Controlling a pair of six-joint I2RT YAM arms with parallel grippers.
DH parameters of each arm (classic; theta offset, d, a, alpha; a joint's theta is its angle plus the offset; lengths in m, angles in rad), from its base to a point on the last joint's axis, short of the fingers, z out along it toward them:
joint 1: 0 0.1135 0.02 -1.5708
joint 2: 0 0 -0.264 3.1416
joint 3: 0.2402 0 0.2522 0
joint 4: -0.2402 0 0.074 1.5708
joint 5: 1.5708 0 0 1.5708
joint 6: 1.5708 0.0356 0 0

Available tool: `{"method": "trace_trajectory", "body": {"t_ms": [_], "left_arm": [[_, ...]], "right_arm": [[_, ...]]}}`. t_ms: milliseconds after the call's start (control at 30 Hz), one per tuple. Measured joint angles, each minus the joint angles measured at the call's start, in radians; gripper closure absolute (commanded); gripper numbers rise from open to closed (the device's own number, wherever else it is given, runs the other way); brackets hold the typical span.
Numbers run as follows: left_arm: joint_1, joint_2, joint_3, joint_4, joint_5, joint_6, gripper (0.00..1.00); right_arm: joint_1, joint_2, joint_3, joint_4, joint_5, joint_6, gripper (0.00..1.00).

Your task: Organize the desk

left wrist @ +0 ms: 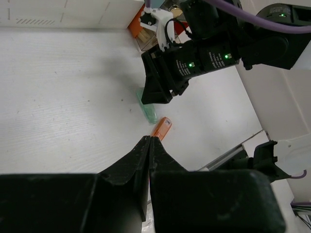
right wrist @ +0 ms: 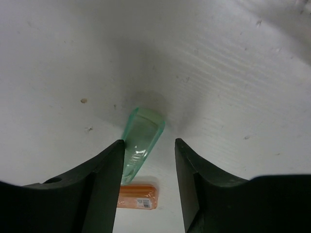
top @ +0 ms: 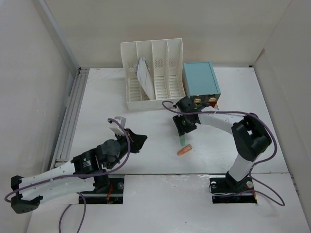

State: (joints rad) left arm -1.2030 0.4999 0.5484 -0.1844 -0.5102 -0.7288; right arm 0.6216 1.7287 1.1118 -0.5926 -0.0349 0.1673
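The desk (top: 102, 102) is a flat white tabletop between white walls. A green translucent slab (top: 182, 141) lies near its middle, with a small orange piece (top: 184, 150) just in front of it. My right gripper (top: 185, 127) hangs open right over the green slab. In the right wrist view the green slab (right wrist: 141, 138) lies between the open fingers (right wrist: 104, 174), close to the left one, and the orange piece (right wrist: 138, 196) lies in front of it. My left gripper (top: 139, 141) is shut and empty, left of both pieces. It shows shut in the left wrist view (left wrist: 149, 139).
A white slotted file rack (top: 160, 58) holding a paper stands at the back. A light-blue drawer box (top: 200, 78) stands to its right. A grey metal rail (top: 68, 119) runs along the desk's left edge. The left wrist view shows the green slab (left wrist: 146, 109), the orange piece (left wrist: 162, 127) and the right gripper's body (left wrist: 194, 63).
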Motion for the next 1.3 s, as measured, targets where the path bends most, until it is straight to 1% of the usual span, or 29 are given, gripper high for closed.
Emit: {"method": "trace_trajectory", "body": {"t_ms": [133,300,400,467,500,633,733,767,900,1100,1300], "left_arm": [[0.0,0.0,0.0,0.0,-0.002,0.004,1.0],[0.0,-0.005,0.0,0.0,-0.003,0.01,1.0],[0.0,-0.008,0.0,0.001,-0.005,0.015,1.0],[0.0,-0.008,0.0,0.001,-0.008,0.018,1.0],[0.0,-0.008,0.0,0.001,-0.008,0.019,1.0],[0.0,-0.019,0.0,-0.001,-0.013,0.022,1.0],[0.0,-0.036,0.0,-0.002,-0.014,0.023,1.0],[0.0,-0.041,0.0,-0.003,-0.015,0.023,1.0],[0.0,-0.057,0.0,-0.008,-0.016,0.024,1.0],[0.0,-0.058,0.0,-0.008,-0.015,0.025,1.0],[0.0,-0.055,0.0,-0.008,-0.014,0.025,1.0]], "right_arm": [[0.0,-0.005,-0.049,0.012,-0.014,0.013,0.48],[0.0,-0.021,-0.064,0.026,-0.035,0.017,0.48],[0.0,-0.019,-0.064,0.034,-0.043,0.018,0.51],[0.0,-0.011,-0.061,0.039,-0.045,0.018,0.57],[0.0,-0.005,-0.058,0.041,-0.045,0.02,0.57],[0.01,0.015,-0.037,0.043,-0.039,0.022,0.68],[0.027,0.02,-0.03,0.044,-0.024,0.021,0.83],[0.029,0.021,-0.027,0.043,-0.017,0.02,0.9],[0.035,0.023,-0.019,0.041,0.006,0.006,1.0],[0.035,-0.009,0.01,0.042,0.038,-0.065,1.0],[0.034,-0.161,0.022,0.044,0.053,-0.16,1.0]]}}
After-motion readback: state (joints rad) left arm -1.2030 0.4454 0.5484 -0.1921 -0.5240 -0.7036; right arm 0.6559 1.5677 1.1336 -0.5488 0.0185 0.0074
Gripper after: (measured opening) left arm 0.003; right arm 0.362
